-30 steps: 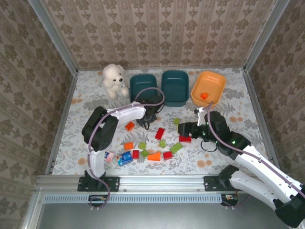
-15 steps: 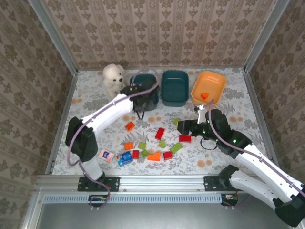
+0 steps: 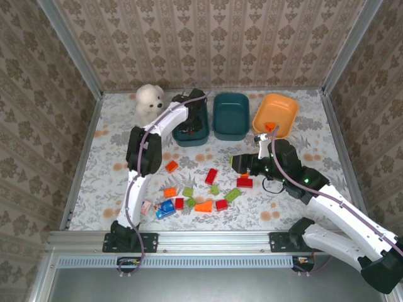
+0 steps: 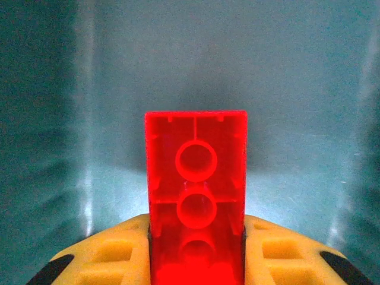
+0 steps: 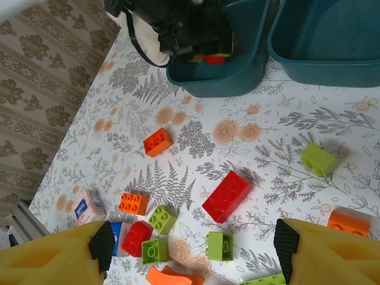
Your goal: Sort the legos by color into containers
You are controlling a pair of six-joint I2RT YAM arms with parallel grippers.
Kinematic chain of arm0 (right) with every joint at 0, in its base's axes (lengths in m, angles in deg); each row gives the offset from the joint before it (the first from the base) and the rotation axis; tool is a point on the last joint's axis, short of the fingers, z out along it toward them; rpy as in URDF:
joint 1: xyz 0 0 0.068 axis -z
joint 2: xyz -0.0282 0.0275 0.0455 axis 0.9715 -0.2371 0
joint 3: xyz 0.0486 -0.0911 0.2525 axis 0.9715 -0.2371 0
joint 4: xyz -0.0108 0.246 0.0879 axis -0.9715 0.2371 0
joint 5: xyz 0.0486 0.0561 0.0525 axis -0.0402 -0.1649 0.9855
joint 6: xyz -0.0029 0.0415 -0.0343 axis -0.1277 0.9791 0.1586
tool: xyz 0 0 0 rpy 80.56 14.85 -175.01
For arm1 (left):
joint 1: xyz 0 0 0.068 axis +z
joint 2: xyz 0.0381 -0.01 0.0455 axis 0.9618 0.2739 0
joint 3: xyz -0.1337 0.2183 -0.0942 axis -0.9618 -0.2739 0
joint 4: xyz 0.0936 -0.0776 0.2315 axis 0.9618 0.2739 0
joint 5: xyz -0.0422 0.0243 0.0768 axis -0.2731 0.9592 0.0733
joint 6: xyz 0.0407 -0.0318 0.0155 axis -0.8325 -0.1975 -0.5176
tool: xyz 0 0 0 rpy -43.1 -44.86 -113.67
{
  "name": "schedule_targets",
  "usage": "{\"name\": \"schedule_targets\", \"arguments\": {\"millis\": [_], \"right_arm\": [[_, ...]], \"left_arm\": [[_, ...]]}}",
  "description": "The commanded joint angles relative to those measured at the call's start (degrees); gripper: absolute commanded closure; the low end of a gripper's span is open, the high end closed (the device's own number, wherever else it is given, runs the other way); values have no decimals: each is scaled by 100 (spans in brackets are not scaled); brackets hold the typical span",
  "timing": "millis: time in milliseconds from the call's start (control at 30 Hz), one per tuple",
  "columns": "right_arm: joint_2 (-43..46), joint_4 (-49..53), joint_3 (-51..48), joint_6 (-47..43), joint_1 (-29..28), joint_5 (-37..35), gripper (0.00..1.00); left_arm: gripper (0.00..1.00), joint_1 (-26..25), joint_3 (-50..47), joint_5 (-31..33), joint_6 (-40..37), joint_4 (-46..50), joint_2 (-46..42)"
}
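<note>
In the left wrist view my left gripper (image 4: 196, 240) is shut on a red lego (image 4: 196, 178), held upright inside the left dark teal container (image 4: 71, 119). From above, the left gripper (image 3: 189, 129) is down in that container (image 3: 189, 143). A second teal container (image 3: 230, 95) and an orange container (image 3: 281, 108) holding an orange lego (image 3: 271, 126) stand to its right. My right gripper (image 3: 238, 162) hangs open over the table, nothing between its fingers. Below it lie a red lego (image 5: 226, 196), green legos (image 5: 219, 245) and orange legos (image 5: 157, 142).
A white teddy bear (image 3: 150, 106) sits left of the containers. A blue toy piece (image 3: 165, 209) and a pink-and-white card (image 3: 145, 206) lie at the near left of the scattered legos. Patterned walls close in the table on three sides.
My left arm has swung from the middle of the table back into the left teal container, carrying the red lego. The right gripper has barely moved, still open.
</note>
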Motion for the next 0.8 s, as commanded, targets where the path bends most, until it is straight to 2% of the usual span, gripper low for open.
{"name": "schedule_targets", "arguments": {"millis": [0,200,333,533,767], "right_arm": [[3,-8,69,49,-10,-139,25],[-110,-62,-32,93,-10,-113,25],[-320,-7,9,169,-10,-121,25],[-655,43,159,312,-13,-156,25],[-540,319,110,476,-21,-309,25]], "left_arm": [[82,-9,224,-180,-87,433,12],[73,-35,60,-309,-57,300,-39],[51,-24,-14,-305,-111,298,-138],[30,-78,-179,-95,-103,227,-528],[20,-191,-658,384,154,9,-1252]]}}
